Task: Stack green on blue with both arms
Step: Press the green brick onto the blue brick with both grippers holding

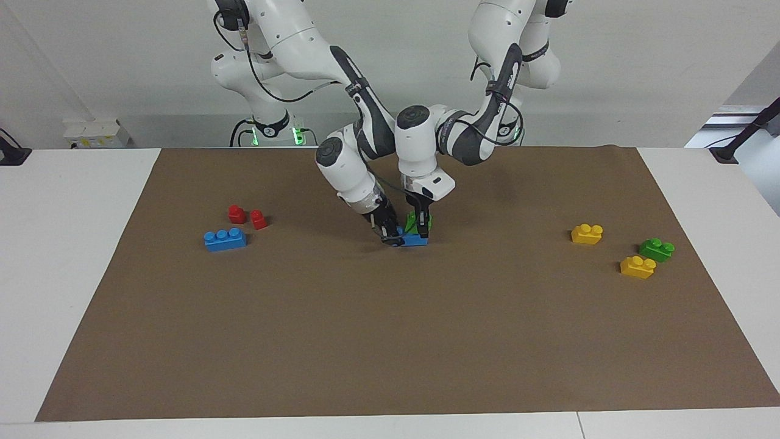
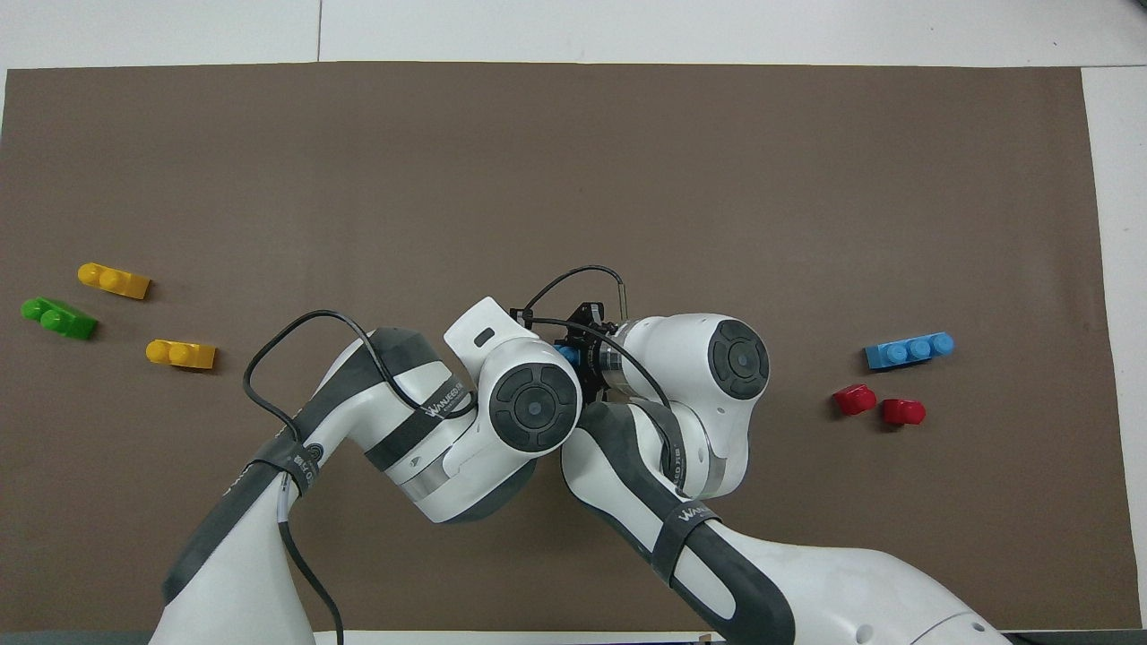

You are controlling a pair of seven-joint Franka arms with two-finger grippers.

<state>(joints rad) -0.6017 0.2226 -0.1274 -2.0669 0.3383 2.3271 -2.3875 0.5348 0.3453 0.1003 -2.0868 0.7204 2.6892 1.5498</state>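
Note:
The blue three-stud brick [image 1: 416, 240] is low at the middle of the brown mat [image 1: 390, 341]. My right gripper [image 1: 392, 238] comes in tilted and is shut on the end of it toward the right arm's side. The bright-green two-stud brick [image 1: 428, 221] sits on top of the blue brick's other end, and my left gripper [image 1: 420, 231] points straight down, shut on it. In the overhead view both arms' wrists cover the pair; only a sliver of the blue brick [image 2: 570, 356] shows.
A second blue brick [image 1: 225, 239] and two red bricks [image 1: 236, 213] [image 1: 258, 219] lie toward the right arm's end. Two yellow bricks [image 1: 587, 233] [image 1: 637, 267] and a darker green brick [image 1: 656, 249] lie toward the left arm's end.

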